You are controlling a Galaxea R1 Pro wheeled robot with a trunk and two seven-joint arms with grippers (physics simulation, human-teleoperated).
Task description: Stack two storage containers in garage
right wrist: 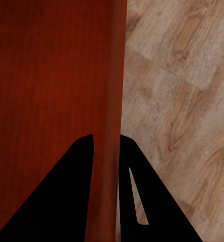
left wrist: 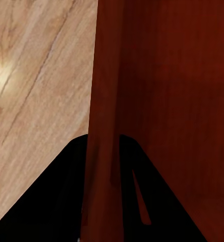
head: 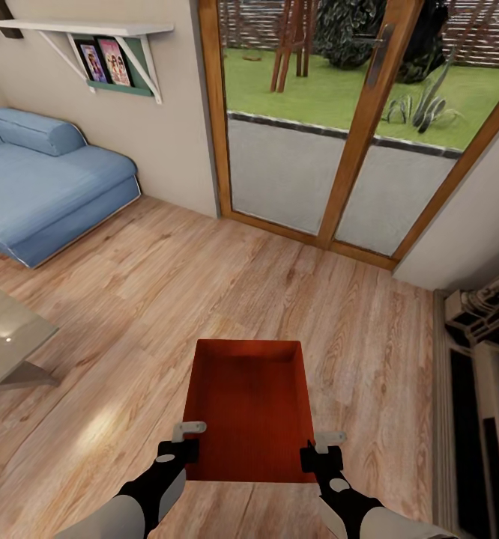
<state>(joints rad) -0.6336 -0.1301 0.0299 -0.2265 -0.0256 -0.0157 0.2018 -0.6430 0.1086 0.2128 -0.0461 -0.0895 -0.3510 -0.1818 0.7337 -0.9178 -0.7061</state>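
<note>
floor (head: 204, 299): light wood planks, slight sheen | container (head: 249, 404): smooth matt orange-red | sofa (head: 47, 187): blue cloth | doors (head: 354, 150): wood-framed glass

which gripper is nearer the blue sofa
Left. The left gripper clamps the orange-red bin's sofa-side wall; the right gripper clamps the opposite wall, farther from the blue sofa.

1. Daylight enters through the wood-framed glass doors (head: 339, 127), leaving the light wood plank floor (head: 204, 284) evenly bright with few hard shadows.
2. A soft glare patch sits on the planks just outside the left gripper (head: 183, 440); another glints on the grey glass tabletop (head: 6, 329).
3. The shallow orange-red rectangular bin (head: 249, 408) looks darker inside its walls.
4. Wrist views are soft and blurred; the black fingers (left wrist: 61, 201) read as featureless silhouettes clamping the bin's wall (right wrist: 106, 151).
</note>
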